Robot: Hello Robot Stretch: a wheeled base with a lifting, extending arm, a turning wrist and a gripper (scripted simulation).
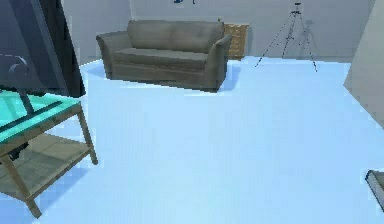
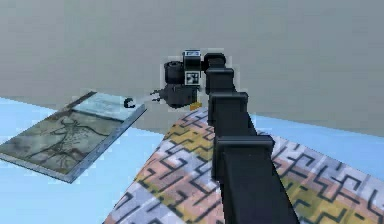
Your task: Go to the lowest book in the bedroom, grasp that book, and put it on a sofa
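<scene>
In the arm side view my dark arm (image 2: 235,120) rises from the bottom edge to the gripper (image 2: 137,101). A flat book (image 2: 70,132) with a grey-blue pictured cover hangs at the gripper's far end, over the pale blue floor and clear of any surface, so the gripper holds it. A grey-brown sofa (image 1: 165,50) stands against the far wall in the forward view, left of centre, across bare floor.
A wooden table with a teal glass top (image 1: 30,115) and a dark slanted panel (image 1: 35,40) stand at the forward view's left. A tripod (image 1: 290,35) and a wooden cabinet (image 1: 237,40) stand by the far wall. A patterned cloth surface (image 2: 290,185) lies under the arm.
</scene>
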